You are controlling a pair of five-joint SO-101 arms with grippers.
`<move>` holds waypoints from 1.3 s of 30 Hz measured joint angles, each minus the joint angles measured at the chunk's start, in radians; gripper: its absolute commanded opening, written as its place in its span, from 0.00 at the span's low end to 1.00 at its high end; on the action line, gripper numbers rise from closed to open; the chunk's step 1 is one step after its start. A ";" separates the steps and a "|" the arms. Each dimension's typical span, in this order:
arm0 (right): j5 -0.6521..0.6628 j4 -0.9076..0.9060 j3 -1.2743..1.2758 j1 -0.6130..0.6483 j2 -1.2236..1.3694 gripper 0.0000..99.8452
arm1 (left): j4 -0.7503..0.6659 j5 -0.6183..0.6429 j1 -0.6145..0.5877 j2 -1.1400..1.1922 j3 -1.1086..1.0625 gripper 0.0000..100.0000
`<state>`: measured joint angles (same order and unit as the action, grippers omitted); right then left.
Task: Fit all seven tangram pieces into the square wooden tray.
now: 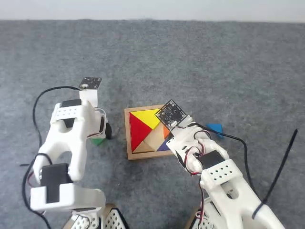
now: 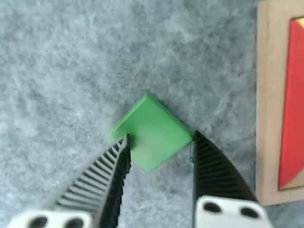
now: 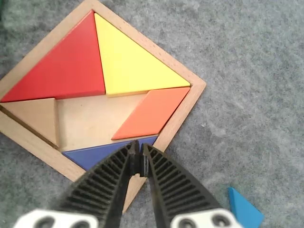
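One green square point(image 2: 151, 132), turned diagonal to tray point(image 2: 267, 95)

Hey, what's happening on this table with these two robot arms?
Two robot arms are fitting coloured pieces into a wooden tray. Five are in, with a bare gap. The left pincer stands open astride the green square beside the tray; the right pincer is shut over the dark blue piece at the tray's edge. A light blue triangle lies outside.
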<state>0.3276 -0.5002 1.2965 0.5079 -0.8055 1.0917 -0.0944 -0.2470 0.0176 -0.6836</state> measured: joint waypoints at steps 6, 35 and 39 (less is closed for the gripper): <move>0.000 0.000 0.000 0.000 0.000 0.01 | 0.017 -0.006 0.000 0.018 0.021 0.23; 0.000 0.000 0.000 0.000 0.000 0.01 | 0.164 -0.081 -0.087 0.222 0.270 0.23; 0.000 0.000 0.000 0.000 0.000 0.01 | 0.164 -0.094 -0.097 0.222 0.270 0.23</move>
<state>0.3276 -0.5002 1.2965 0.5079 -0.8055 1.2559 -0.1880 -0.3437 0.2401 -0.4135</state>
